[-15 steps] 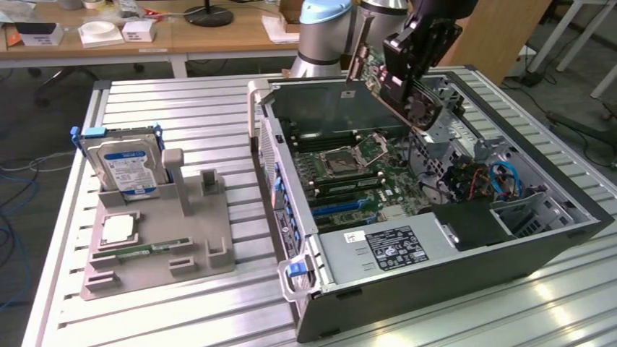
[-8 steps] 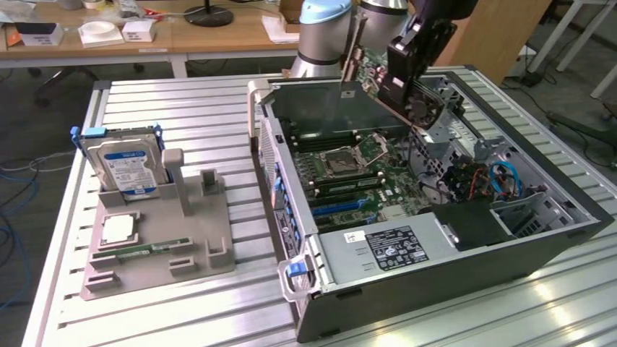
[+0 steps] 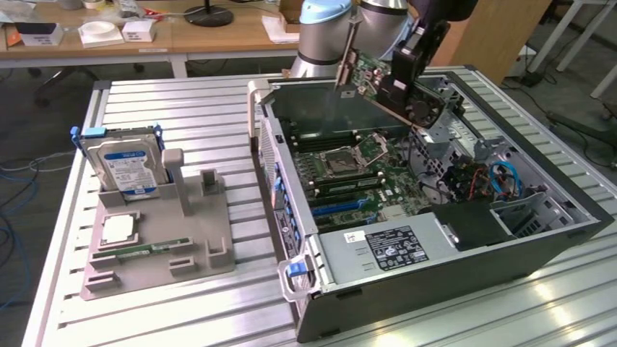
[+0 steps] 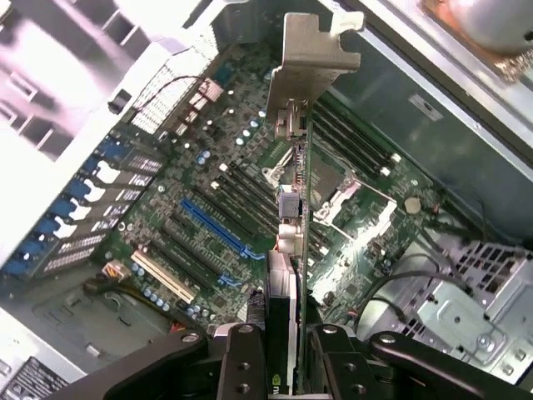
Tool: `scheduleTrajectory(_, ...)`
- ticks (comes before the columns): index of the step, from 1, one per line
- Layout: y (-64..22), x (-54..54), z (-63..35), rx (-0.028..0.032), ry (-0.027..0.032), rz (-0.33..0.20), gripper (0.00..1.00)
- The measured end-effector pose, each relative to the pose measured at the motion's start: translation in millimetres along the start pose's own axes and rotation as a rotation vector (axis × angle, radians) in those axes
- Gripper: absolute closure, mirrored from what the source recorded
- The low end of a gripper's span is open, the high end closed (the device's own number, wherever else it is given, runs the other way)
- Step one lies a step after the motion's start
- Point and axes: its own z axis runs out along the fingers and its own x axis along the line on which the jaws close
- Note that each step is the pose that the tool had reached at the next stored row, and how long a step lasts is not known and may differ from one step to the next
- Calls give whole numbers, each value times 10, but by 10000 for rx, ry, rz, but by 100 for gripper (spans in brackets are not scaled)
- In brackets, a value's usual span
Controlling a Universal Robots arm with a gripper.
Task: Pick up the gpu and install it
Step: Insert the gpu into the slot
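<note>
Right of the grey holder (image 3: 159, 238) in the exterior view, the gpu (image 3: 371, 76) hangs above the open case (image 3: 453, 260) — my claw (image 4: 287, 342) clamped on its edge. Installing is in hand, I judge — it calls for squaring the card's edge with the blue slot (image 4: 218, 229). Green board, black fan, silver bracket, held aslant.

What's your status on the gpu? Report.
Hand shut on gpu. gpu held over the motherboard of the open case, not seated. Nothing seen blocking the slots.
</note>
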Motion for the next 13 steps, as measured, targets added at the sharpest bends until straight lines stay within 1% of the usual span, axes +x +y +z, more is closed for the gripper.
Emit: scheduleTrajectory(13, -2, 1, 35, -38, 129, -2359, 73)
